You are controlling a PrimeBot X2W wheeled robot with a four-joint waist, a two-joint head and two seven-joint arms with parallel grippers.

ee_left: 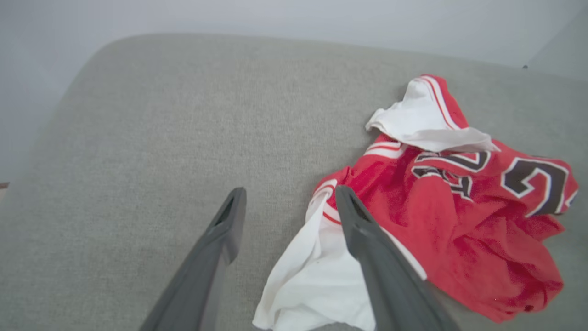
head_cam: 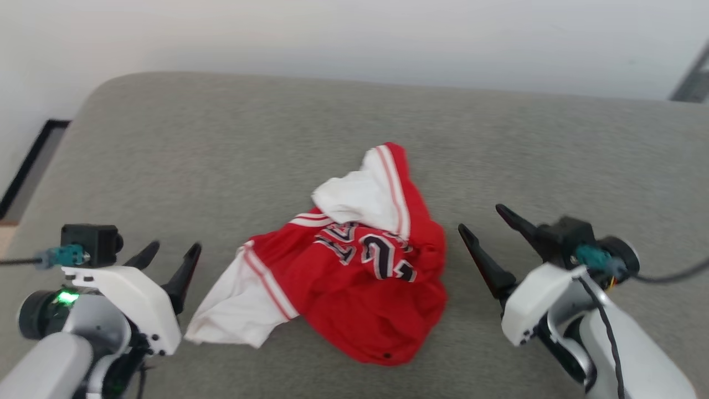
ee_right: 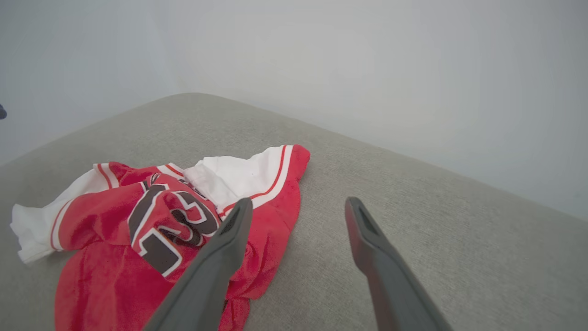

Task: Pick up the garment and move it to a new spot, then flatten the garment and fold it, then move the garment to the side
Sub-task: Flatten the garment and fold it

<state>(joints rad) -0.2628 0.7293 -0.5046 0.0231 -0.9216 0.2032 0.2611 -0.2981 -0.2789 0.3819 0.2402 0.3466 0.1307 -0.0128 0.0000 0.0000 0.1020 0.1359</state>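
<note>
**Desk:** Where is the shirt on your screens?

**Operator:** I have the crumpled red jersey-style T-shirt with white short sleeves [head_cam: 354, 277] in the lower middle of my head view. It lies in a heap on the grey woven-fabric cushion with rounded corners [head_cam: 221, 138]. One white sleeve with red-and-white striped trim spills toward the lower left. The other is folded up over the top of the heap. The black-and-white number on the chest faces up and is creased.

**Desk:** And your end effectors?

**Operator:** My left end effector [head_cam: 175, 245] is at the lower left of the head view. Its two dark fingers are spread apart with nothing between them, just beside the near sleeve. In my left wrist view one finger [ee_left: 376, 266] overlaps that sleeve in the lower middle of the frame. I cannot tell whether it touches the cloth. My right end effector [head_cam: 481, 218] is right of centre, also spread and empty. It is near the shirt's red edge but apart from it.

**Desk:** Anything else?

**Operator:** A plain pale wall [head_cam: 332, 33] runs across the top of the frame.
</note>
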